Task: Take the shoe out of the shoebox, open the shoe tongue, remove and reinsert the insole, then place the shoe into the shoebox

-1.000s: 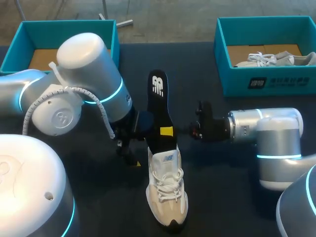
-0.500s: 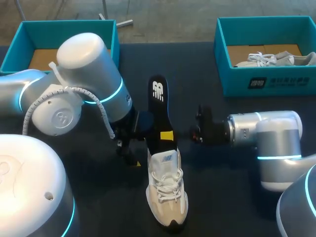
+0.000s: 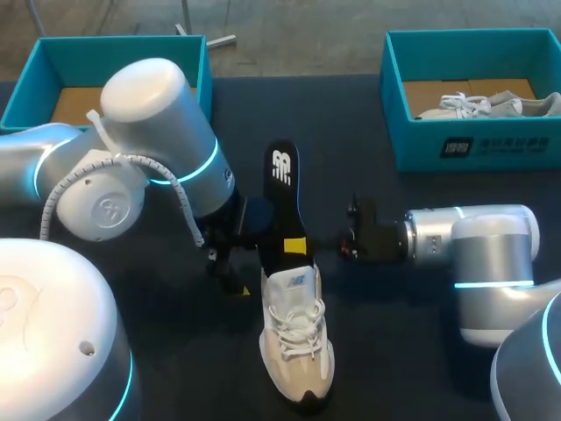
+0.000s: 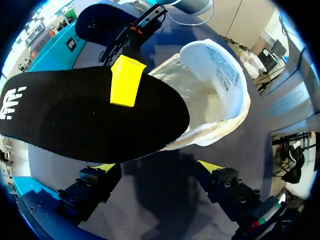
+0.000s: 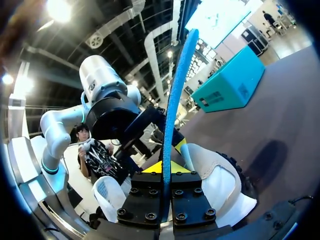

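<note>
A white and beige shoe (image 3: 296, 342) lies on the dark table, its toe toward the near edge. A black insole (image 3: 282, 189) with a white logo sticks out of its opening, slanting up and away. My right gripper (image 3: 298, 245) comes in from the right and is shut on the insole near the shoe's collar. In the right wrist view the insole (image 5: 175, 95) shows edge-on, blue underneath, clamped at the fingertips (image 5: 166, 167). My left gripper (image 3: 232, 263) stands open just left of the shoe's heel. In its own view nothing lies between its fingers (image 4: 210, 166), and the shoe (image 4: 215, 85) and insole (image 4: 75, 117) are ahead.
A teal shoebox (image 3: 473, 145) at the back right holds another pale shoe (image 3: 491, 105). A second teal box (image 3: 197, 66) with a cardboard floor stands at the back left, partly behind my left arm (image 3: 149, 149).
The insole has slid a little down toward the shoe, carried by my right gripper, which moved nearer. The left arm and the shoe have kept still.
</note>
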Robot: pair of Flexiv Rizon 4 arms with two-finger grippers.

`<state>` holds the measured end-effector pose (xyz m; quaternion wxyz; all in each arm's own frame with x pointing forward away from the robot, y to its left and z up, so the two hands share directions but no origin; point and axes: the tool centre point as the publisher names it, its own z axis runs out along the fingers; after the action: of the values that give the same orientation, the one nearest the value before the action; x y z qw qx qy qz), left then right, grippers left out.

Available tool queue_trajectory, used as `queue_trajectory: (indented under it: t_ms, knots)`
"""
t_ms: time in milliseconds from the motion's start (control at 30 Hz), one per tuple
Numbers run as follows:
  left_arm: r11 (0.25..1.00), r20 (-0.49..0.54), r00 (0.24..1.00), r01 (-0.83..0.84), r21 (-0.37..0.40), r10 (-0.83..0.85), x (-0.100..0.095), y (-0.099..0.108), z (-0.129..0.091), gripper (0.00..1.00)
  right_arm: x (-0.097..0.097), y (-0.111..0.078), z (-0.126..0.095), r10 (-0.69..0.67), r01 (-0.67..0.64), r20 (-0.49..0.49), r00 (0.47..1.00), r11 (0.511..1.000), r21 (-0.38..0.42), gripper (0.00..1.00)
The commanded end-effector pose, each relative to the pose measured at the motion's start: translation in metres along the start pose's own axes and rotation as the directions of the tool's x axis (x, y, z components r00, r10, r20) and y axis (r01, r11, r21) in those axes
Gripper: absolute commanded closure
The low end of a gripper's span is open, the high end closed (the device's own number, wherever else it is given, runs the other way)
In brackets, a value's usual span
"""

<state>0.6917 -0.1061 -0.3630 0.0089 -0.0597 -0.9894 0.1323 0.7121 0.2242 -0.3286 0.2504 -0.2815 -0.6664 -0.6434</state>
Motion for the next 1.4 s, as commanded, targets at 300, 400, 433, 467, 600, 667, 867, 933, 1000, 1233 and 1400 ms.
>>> queue_trajectory:
  t_ms: [300, 400, 433, 467, 600, 667, 867, 933, 1000, 1233, 1400]
  knots:
    - [1.0, 0.002, 1.0, 0.001, -0.002, -0.001, 0.0, 0.0, 0.001, 0.0, -0.004, -0.009, 0.0, 0.029, -0.029, 0.014, 0.999, 1.0, 0.01, 1.0]
    - [1.0, 0.002, 1.0, 0.001, -0.002, -0.001, 0.0, 0.0, 0.001, 0.0, -0.005, -0.015, -0.003, 0.045, -0.045, 0.023, 0.999, 0.999, 0.004, 1.0]
    - [1.0, 0.002, 1.0, 0.001, -0.002, -0.001, 0.0, 0.0, 0.001, 0.0, -0.005, -0.016, -0.003, 0.047, -0.047, 0.025, 0.999, 0.999, 0.003, 1.0]
    - [1.0, 0.002, 1.0, 0.001, -0.002, -0.001, 0.0, 0.0, 0.001, 0.0, -0.004, -0.018, -0.003, 0.05, -0.05, 0.027, 0.998, 0.999, 0.001, 1.0]
    - [1.0, 0.002, 1.0, 0.001, -0.002, -0.001, 0.0, 0.0, 0.001, 0.0, -0.002, -0.024, -0.005, 0.06, -0.06, 0.029, 0.998, 0.998, 0.001, 1.0]
    - [1.0, 0.002, 1.0, 0.001, -0.002, -0.001, 0.0, 0.0, 0.001, 0.0, -0.002, -0.028, -0.006, 0.067, -0.067, 0.026, 0.997, 0.998, 0.005, 1.0]
    - [1.0, 0.002, 1.0, 0.001, -0.002, -0.001, 0.0, 0.0, 0.001, 0.0, -0.001, -0.036, -0.005, 0.079, -0.079, 0.014, 0.997, 0.997, 0.011, 1.0]
    - [1.0, 0.002, 1.0, 0.001, -0.002, -0.001, 0.0, 0.0, 0.001, 0.0, -0.001, -0.039, -0.004, 0.082, -0.082, -0.004, 0.997, 0.997, 0.003, 1.0]
    - [1.0, 0.002, 1.0, 0.001, -0.002, -0.001, 0.0, 0.0, 0.001, 0.0, -0.001, -0.042, -0.004, 0.083, -0.083, -0.026, 0.996, 0.997, -0.006, 1.0]
    - [1.0, 0.002, 1.0, 0.001, -0.002, -0.001, 0.0, 0.0, 0.001, 0.0, 0.004, -0.043, -0.002, 0.06, -0.061, -0.058, 0.997, 0.998, -0.017, 1.0]
    - [1.0, 0.002, 1.0, 0.001, -0.002, -0.001, 0.0, 0.0, 0.001, 0.0, 0.008, -0.043, -0.002, 0.048, -0.049, -0.06, 0.997, 0.999, -0.017, 1.0]
